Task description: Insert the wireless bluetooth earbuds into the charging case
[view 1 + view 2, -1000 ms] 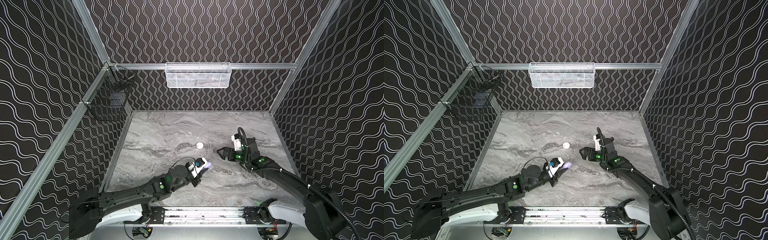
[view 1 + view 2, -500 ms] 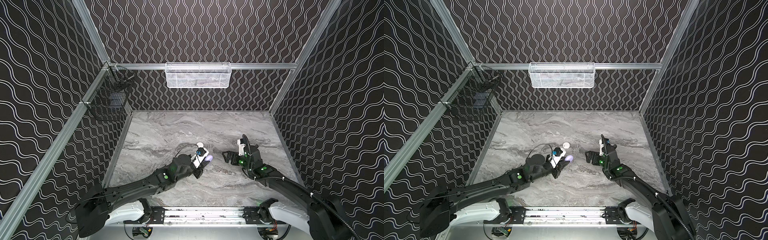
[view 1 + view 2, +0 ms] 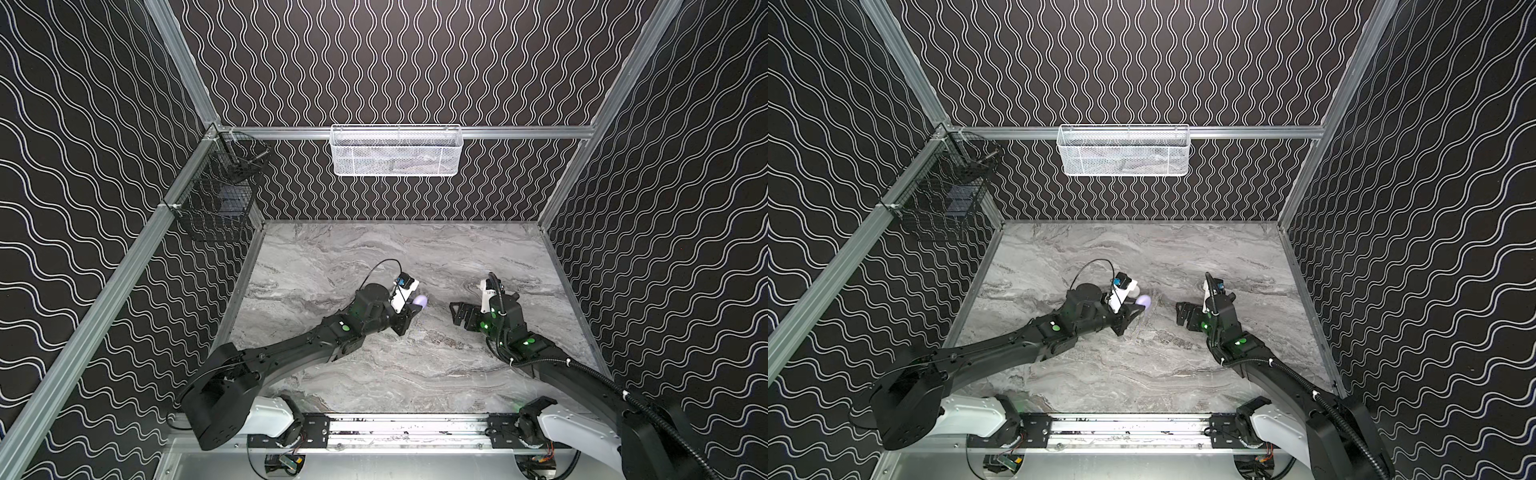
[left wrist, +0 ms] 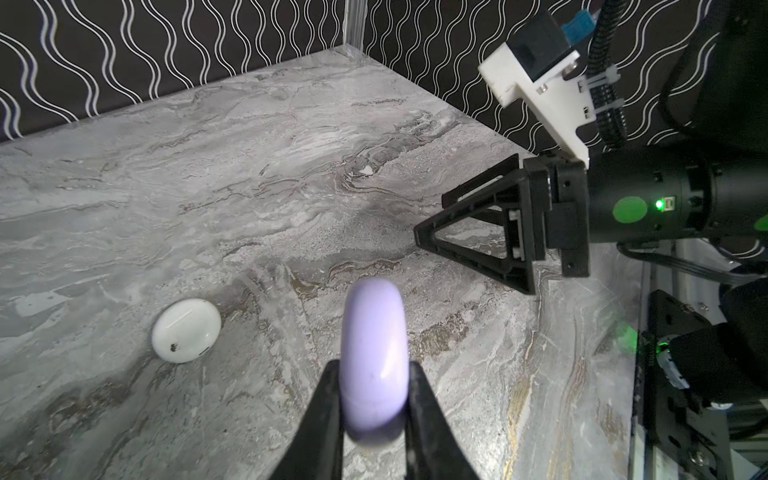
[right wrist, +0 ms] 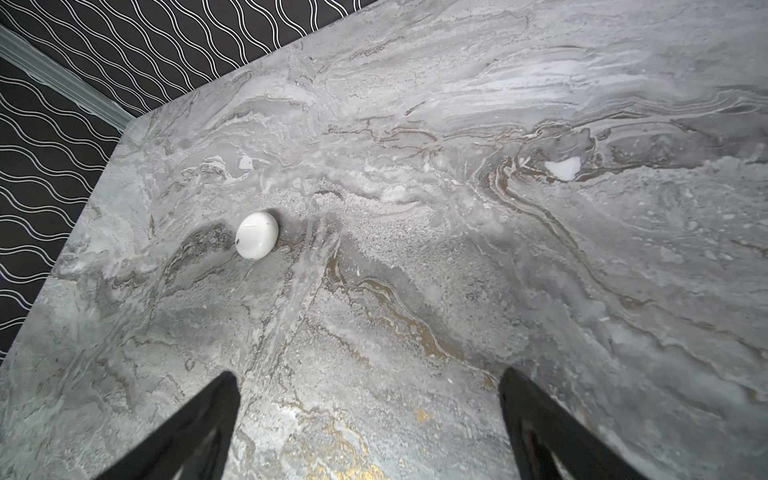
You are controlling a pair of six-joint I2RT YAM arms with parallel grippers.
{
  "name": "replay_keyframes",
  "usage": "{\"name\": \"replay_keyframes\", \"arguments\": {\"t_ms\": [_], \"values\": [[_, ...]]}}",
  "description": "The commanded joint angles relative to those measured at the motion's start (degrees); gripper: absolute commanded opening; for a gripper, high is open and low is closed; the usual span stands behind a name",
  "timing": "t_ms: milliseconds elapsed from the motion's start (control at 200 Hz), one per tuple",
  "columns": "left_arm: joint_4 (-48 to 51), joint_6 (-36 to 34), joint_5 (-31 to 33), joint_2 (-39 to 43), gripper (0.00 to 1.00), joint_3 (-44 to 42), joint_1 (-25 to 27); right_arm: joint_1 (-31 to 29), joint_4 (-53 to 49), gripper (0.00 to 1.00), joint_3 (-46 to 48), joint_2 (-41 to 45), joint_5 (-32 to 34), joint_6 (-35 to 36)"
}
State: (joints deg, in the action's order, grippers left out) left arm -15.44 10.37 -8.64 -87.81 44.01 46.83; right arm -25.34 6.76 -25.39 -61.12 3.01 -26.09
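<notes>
In both top views the left gripper (image 3: 417, 306) pinches a lavender charging case (image 3: 422, 300) over the marble table (image 3: 374, 374). The right gripper (image 3: 456, 313) faces it from nearby, jaws spread.

The left wrist view shows the lavender charging case edge-on, squeezed between both fingers, with a closed white charging case (image 4: 186, 330) lying on the table beside it.

The right wrist view shows the spread fingers over the table, the white charging case well ahead of them.

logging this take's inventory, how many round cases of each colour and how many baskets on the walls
lavender case: 1, gripped in the left hand
white case: 1
white mesh basket: 1
black wire basket: 1
total: 4
</notes>
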Motion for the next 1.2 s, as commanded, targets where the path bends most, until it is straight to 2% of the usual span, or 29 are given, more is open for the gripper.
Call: {"name": "replay_keyframes", "arguments": {"t_ms": [0, 340, 551, 986, 1196], "values": [[-1.2, 2.4, -2.9, -2.0, 0.00, 1.9, -1.0, 0.0, 1.9, 0.99, -0.2, 0.0, 1.1, 0.3], [1.1, 10.2, -8.8, -10.6, 0.00, 6.6, -6.9, 0.0, 1.9, 0.99, -0.5, -0.8, 1.4, 0.5], [-1.9, 16.0, -14.3, -14.2, 0.00, 5.8, -11.1, 0.0, 1.8, 0.99, -0.8, -1.7, 1.3, 0.5], [-3.3, 20.5, -22.8, -19.1, 0.00, 3.3, -16.7, 0.0, 1.8, 0.99, -1.2, -3.3, 0.7, 0.5], [-4.3, 21.0, -24.1, -21.7, 0.00, 2.8, -18.2, 0.0, 1.8, 0.99, -1.5, -3.9, 0.5, 0.6]]}}
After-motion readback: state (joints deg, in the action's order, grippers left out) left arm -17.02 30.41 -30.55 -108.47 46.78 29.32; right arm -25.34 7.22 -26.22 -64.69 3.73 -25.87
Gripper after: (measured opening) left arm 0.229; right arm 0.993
